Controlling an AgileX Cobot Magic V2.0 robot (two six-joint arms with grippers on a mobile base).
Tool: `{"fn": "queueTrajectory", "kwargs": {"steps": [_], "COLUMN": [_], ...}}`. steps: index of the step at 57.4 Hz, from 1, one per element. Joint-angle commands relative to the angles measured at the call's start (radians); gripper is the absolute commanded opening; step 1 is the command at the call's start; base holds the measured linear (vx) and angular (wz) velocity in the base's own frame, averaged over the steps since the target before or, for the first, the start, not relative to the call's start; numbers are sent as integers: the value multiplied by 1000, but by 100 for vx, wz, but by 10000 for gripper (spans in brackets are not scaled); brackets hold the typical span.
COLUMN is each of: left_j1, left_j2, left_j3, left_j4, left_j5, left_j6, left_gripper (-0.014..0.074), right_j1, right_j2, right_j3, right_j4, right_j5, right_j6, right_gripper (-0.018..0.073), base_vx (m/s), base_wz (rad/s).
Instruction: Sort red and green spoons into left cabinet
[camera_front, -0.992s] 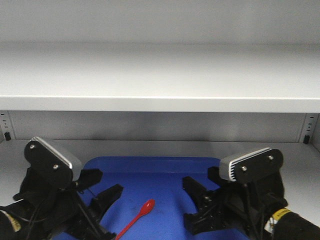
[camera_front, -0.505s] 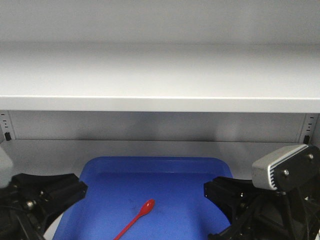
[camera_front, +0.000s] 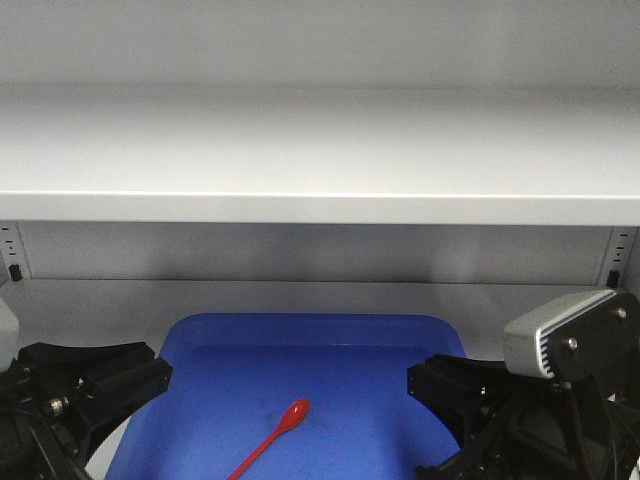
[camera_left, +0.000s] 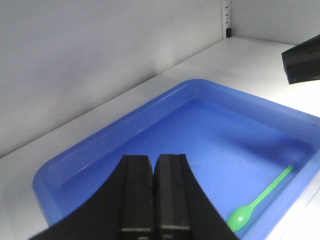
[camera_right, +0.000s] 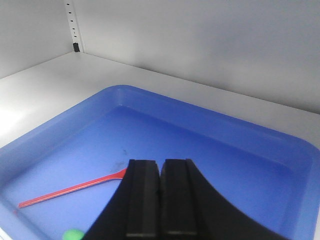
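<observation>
A: Status? Quick.

B: Blue tray (camera_front: 330, 335) sits low centre in the front view, on the white shelf (camera_front: 300, 295). Red spoon (camera_front: 275, 437) lies in it, bottom centre, bowl end pointing up-right. Green spoon (camera_left: 259, 201) is in the tray too, lower right of the left wrist view, close to the rim.

A: Grippers?

B: Left gripper (camera_left: 154, 197) has its fingers pressed together, holding nothing. Right gripper (camera_right: 160, 200) the same, closed and empty, above the tray.

A: Both spoons not yet sorted, then. Risks?

B: Thin flat handles. I'd guess a closing pinch could skid one along the slick tray floor. The green one hugs the wall, so fingers may hit the rim. Both arms flank one tray; reaching together could make them collide.
</observation>
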Motion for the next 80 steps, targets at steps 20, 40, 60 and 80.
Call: {"fn": "queueTrajectory", "kwargs": {"steps": [20,40,60,80], "left_j1": [116,396,436,451], "left_j2": [-38,-163,-157,-241], "left_j3": [-37,-33,-33,21], "left_j4": [116,117,150,148], "left_j5": [-106,-96,-155,-208], "left_j6": [-68,-141,-143,-153], "left_gripper": [-5,-3,-3,-3], "right_j1": [-2,-2,-2,-2], "right_j2": [-20,-20,-20,-20], "right_j3": [-36,-36,-36,-36], "right_j4": [-3,-3,-3,-3], "right_j5": [-75,-68,-67,-66], "right_j6": [-7,-7,-7,-7], "right_gripper": [-3,-3,-3,-3], "base_vx": [0,0,0,0], "base_wz": [0,0,0,0]}}
